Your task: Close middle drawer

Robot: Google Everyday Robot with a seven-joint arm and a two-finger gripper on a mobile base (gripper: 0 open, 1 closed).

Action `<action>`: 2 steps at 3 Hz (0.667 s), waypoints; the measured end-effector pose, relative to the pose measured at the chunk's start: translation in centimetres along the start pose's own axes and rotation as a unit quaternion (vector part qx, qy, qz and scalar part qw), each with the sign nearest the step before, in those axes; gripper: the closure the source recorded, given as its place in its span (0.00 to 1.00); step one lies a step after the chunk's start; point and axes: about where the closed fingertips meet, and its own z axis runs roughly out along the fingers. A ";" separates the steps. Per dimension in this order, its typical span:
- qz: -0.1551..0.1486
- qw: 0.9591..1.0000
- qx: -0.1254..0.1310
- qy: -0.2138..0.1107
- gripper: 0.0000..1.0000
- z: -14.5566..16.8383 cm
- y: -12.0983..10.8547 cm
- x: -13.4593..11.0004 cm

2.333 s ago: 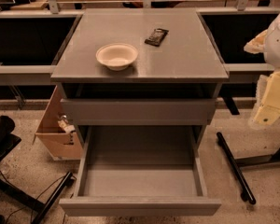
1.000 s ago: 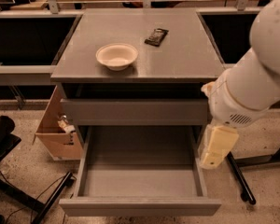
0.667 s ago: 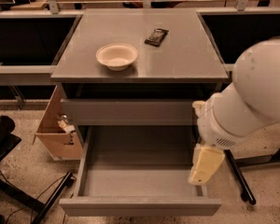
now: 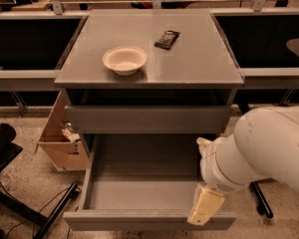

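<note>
The middle drawer (image 4: 144, 183) is pulled far out of the grey cabinet; its long grey tray looks empty and its flat front panel (image 4: 139, 221) is at the bottom of the view. My gripper (image 4: 205, 209), cream-coloured at the end of the big white arm (image 4: 259, 153), hangs low at the drawer's front right corner, just above or against the top of the front panel. Whether it touches the panel I cannot tell.
A closed grey drawer front (image 4: 147, 118) sits above the open drawer. On the cabinet top (image 4: 199, 59) stand a white bowl (image 4: 124, 59) and a dark packet (image 4: 167, 39). An open cardboard box (image 4: 60, 138) is on the floor at left, with dark chair legs (image 4: 20, 203) beside it.
My arm has swung in from the right and moved down and left. The gripper went from beside the cabinet to the drawer's front right corner. The drawer has not moved.
</note>
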 end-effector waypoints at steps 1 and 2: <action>0.024 1.000 -0.009 -0.013 0.00 3.4 1.3 0.6; 0.020 1.000 -0.006 -0.012 0.00 3.8 1.2 0.6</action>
